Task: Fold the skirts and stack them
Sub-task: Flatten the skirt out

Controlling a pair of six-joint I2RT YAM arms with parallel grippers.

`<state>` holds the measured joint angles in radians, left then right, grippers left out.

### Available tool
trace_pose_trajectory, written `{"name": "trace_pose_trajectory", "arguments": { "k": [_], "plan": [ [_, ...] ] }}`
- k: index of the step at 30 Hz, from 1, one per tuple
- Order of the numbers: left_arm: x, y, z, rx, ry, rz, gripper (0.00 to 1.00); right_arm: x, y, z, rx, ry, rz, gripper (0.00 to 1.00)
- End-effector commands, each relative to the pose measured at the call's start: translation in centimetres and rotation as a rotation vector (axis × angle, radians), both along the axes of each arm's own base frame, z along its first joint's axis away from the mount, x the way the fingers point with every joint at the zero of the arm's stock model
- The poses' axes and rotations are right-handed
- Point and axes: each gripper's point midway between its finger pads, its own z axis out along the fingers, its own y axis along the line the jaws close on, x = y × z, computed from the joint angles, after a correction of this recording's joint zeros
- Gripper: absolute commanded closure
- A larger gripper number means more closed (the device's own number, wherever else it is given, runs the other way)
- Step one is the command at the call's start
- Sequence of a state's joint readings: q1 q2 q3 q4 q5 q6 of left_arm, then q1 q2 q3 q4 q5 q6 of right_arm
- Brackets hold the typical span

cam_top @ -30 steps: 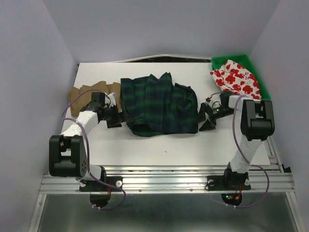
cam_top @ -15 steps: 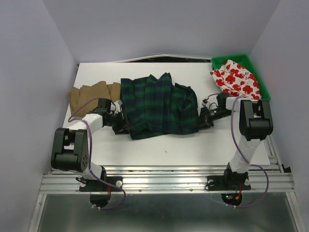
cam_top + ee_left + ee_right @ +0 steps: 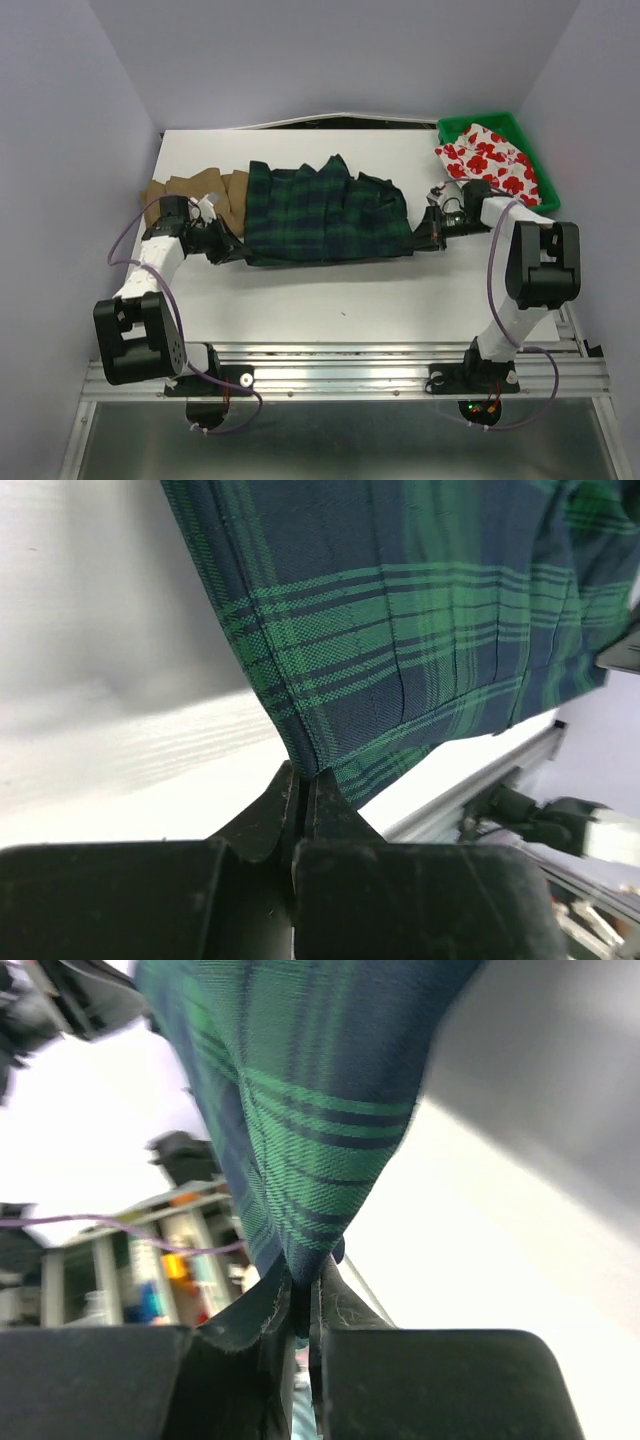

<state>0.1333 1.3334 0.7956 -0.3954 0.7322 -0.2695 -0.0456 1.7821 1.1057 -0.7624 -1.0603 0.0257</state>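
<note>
The dark green-navy plaid skirt (image 3: pixel 325 215) stretches across the middle of the white table (image 3: pixel 350 300), pulled taut between both arms. My left gripper (image 3: pixel 232 248) is shut on its left corner (image 3: pixel 310 750); my right gripper (image 3: pixel 424 232) is shut on its right corner (image 3: pixel 300 1230). In each wrist view the jaws pinch the plaid hem with no gap. A tan-brown pleated skirt (image 3: pixel 195 190) lies at the left, partly under the plaid one. The white skirt with red flowers (image 3: pixel 490 160) sits in the green bin (image 3: pixel 530 150) at the back right.
The aluminium rail (image 3: pixel 350 375) with both arm bases runs along the near table edge. Purple cables (image 3: pixel 125 250) loop beside each arm. Walls close the table in at left, back and right.
Both grippers moved in to the plaid skirt's sides, shut on its corners, then lifted. The skirt went from lying spread out with a slack near edge to having that edge taut and lifted.
</note>
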Motion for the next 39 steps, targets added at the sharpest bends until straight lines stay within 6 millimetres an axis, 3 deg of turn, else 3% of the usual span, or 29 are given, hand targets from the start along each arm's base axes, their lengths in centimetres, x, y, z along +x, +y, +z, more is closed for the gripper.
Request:
{"name": "trace_pose_trajectory", "arguments": {
  "k": [1, 4, 5, 8, 10, 11, 15, 16, 19, 21, 22, 23, 26, 28, 30, 31, 34, 35, 36, 37, 38, 39],
  "plan": [
    [1.3, 2.1, 3.4, 0.037, -0.083, -0.021, 1.00, 3.1, -3.4, 5.4, 0.062, -0.099, -0.135, 0.99],
    [2.6, 0.8, 9.8, -0.006, -0.271, -0.075, 1.00, 4.0, -3.5, 10.1, 0.115, -0.163, -0.168, 0.99],
    [3.9, 0.6, 13.1, 0.001, -0.385, -0.076, 1.00, 4.0, -3.3, 12.4, 0.136, -0.204, -0.178, 0.99],
    [4.6, -0.6, 20.9, -0.042, -0.605, -0.067, 1.00, 5.3, -2.9, 18.7, 0.237, -0.271, -0.205, 0.99],
    [4.7, -1.1, 24.0, -0.066, -0.671, -0.066, 1.00, 5.9, -2.9, 21.4, 0.253, -0.334, -0.212, 0.99],
    [4.5, -1.4, 26.6, -0.089, -0.729, -0.061, 1.00, 5.9, -2.9, 23.2, 0.255, -0.382, -0.215, 0.99],
    [3.4, -1.9, 33.1, -0.113, -0.918, -0.064, 1.00, 6.5, -2.7, 31.5, 0.329, -0.551, -0.270, 0.99],
    [3.2, -1.9, 34.9, -0.104, -0.984, -0.058, 1.00, 6.5, -2.7, 32.5, 0.338, -0.594, -0.273, 0.99],
    [3.4, -1.7, 35.6, -0.139, -0.949, -0.002, 1.00, 7.1, -2.9, 34.2, 0.340, -0.653, -0.297, 0.99],
    [3.0, -2.3, 33.5, -0.187, -0.818, -0.030, 1.00, 6.6, -2.8, 34.5, 0.350, -0.630, -0.309, 0.99],
    [2.6, -2.5, 32.6, -0.206, -0.770, -0.027, 1.00, 6.3, -2.8, 34.3, 0.349, -0.626, -0.309, 0.99],
    [2.3, -2.6, 30.4, -0.230, -0.685, -0.013, 1.00, 6.1, -2.7, 33.3, 0.347, -0.586, -0.323, 0.99],
    [0.3, -3.1, 28.4, -0.254, -0.616, -0.013, 1.00, 4.4, -2.4, 32.0, 0.342, -0.529, -0.338, 0.99],
    [-0.6, -3.3, 28.9, -0.257, -0.637, -0.019, 1.00, 4.0, -2.4, 31.7, 0.334, -0.514, -0.336, 0.99],
    [0.1, -2.9, 29.3, -0.237, -0.656, 0.011, 1.00, 4.4, -2.6, 31.3, 0.301, -0.542, -0.345, 0.99],
    [1.1, -2.2, 28.9, -0.215, -0.645, 0.061, 1.00, 5.1, -3.0, 31.1, 0.254, -0.564, -0.372, 0.99],
    [3.4, -2.8, 27.4, -0.171, -0.620, 0.035, 1.00, 7.7, -3.8, 30.6, 0.238, -0.542, -0.454, 0.99],
    [3.4, -4.4, 29.0, -0.159, -0.687, -0.026, 1.00, 8.2, -3.9, 30.8, 0.250, -0.555, -0.459, 0.99],
    [4.3, -4.4, 29.5, -0.125, -0.736, -0.029, 1.00, 9.2, -4.1, 30.8, 0.259, -0.553, -0.469, 0.99],
    [4.4, -5.4, 32.2, -0.128, -0.836, -0.061, 1.00, 9.5, -4.2, 32.7, 0.265, -0.630, -0.455, 0.99],
    [4.6, -5.6, 32.0, -0.130, -0.828, -0.058, 1.00, 9.8, -4.2, 33.7, 0.266, -0.661, -0.450, 0.99],
    [5.1, -5.7, 34.2, -0.139, -0.888, -0.053, 1.00, 9.8, -4.2, 34.8, 0.268, -0.690, -0.446, 0.99]
  ]
}}
